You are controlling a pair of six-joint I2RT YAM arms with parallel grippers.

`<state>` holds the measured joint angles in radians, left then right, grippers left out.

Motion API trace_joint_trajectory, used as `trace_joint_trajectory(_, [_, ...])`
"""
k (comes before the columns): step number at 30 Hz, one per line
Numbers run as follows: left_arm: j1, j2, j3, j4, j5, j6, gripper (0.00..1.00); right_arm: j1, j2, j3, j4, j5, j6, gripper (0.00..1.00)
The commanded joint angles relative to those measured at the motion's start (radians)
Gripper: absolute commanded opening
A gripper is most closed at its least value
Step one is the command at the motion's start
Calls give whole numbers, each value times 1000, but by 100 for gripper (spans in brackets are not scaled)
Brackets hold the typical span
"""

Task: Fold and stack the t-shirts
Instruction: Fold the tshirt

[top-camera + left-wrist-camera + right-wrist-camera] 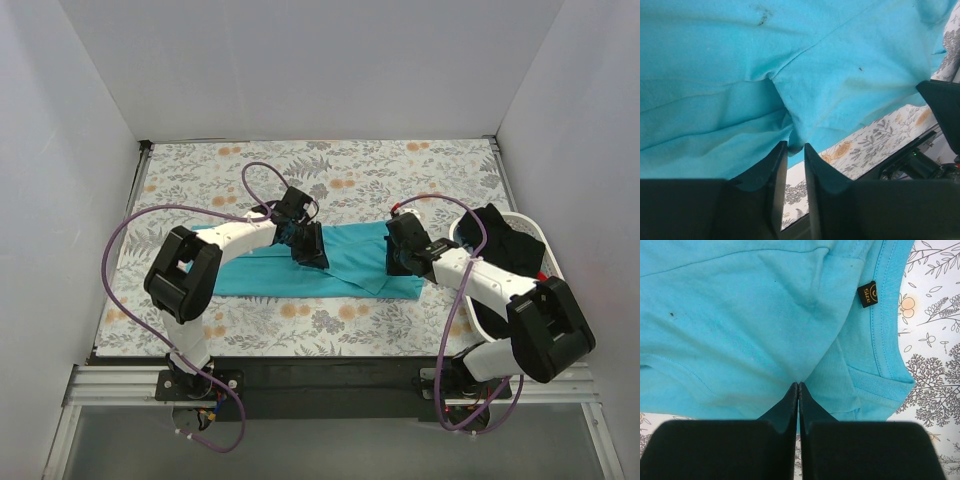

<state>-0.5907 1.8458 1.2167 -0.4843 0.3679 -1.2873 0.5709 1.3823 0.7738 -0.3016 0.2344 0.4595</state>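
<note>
A teal t-shirt [345, 262] lies partly folded across the middle of the floral cloth. My left gripper [308, 248] is at its middle. In the left wrist view the left gripper [796, 146] has its jaws a little apart, and a bunched fold of the teal t-shirt [790, 75] still sits between the tips. My right gripper [400, 255] is at the shirt's right end. It [798, 384] is shut on a pinch of the teal t-shirt [740, 315] beside the collar [887, 315] and its black size tag [867, 293]. A black t-shirt [505, 240] lies in the basket.
The white plastic basket [543, 240] stands at the right edge of the table, close to the right arm. The grey floral cloth [300, 170] covers the tabletop. White walls close in the left, back and right sides.
</note>
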Motion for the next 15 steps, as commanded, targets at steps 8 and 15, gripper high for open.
trace_joint_trajectory(8, [5, -16, -10, 23, 14, 11, 34, -20, 49, 67, -16, 57, -53, 4])
trace_joint_trajectory(15, [15, -33, -13, 24, -58, -21, 34, -36, 58, 71, -21, 72, -74, 6])
